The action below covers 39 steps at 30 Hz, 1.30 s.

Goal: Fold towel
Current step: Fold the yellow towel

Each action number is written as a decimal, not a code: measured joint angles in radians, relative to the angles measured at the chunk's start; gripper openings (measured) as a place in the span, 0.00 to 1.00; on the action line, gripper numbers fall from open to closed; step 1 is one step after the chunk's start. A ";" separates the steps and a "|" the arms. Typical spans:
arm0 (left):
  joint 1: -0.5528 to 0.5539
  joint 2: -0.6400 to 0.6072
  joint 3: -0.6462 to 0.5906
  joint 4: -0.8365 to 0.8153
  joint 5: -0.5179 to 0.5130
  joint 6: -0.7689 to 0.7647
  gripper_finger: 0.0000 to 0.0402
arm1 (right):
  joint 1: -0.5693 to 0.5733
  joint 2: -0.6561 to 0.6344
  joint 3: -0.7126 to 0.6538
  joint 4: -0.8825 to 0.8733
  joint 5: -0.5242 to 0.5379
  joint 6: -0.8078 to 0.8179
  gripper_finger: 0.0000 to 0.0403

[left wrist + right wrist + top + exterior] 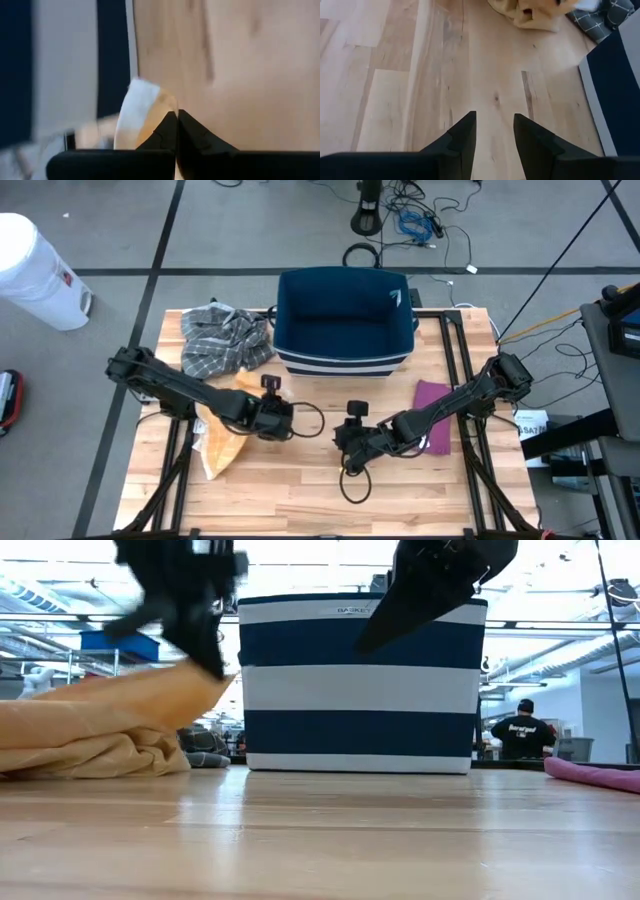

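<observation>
The yellow towel (222, 442), soft and limp near the tabletop's left edge, is pinched at its edge by the left gripper (277, 420); right gripper (349, 442) parted, empty.

A robotics lab: wooden table (300, 490) on grey floor, trailing cables (420, 225), open ceiling beyond.

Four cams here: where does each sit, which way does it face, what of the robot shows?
High: overhead, straight down on table; both arms, left gripper, right gripper.
Low: tabletop level, facing striped basket; arms enter from above.
Left wrist: past shut fingers pinching yellow towel.
Right wrist: past open fingers onto bare wood.
Shared: high, low and right wrist all show the yellow towel and basket.
</observation>
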 joint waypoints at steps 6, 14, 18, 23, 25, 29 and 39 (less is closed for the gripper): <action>-0.052 -0.064 0.234 -0.018 0.114 0.123 0.00 | -0.003 0.000 0.000 0.025 0.053 -0.038 0.30; -0.138 -0.080 0.589 -0.205 0.297 0.126 0.00 | -0.014 0.000 0.000 0.116 0.163 -0.122 0.30; -0.195 -0.080 0.679 -0.300 0.281 0.046 0.00 | -0.015 0.000 0.000 0.156 0.176 -0.151 0.30; -0.246 -0.080 0.698 -0.356 0.107 -0.017 0.00 | -0.021 0.004 0.000 0.295 0.037 -0.161 0.30; -0.248 -0.080 0.698 -0.354 0.085 -0.016 0.00 | -0.021 0.018 0.000 0.363 0.020 -0.165 0.30; -0.234 -0.080 0.698 -0.351 0.032 0.008 0.00 | -0.036 0.070 0.000 0.412 0.019 -0.145 0.30; -0.216 -0.079 0.698 -0.334 0.001 0.064 0.00 | -0.111 0.246 0.000 0.504 0.039 -0.028 0.30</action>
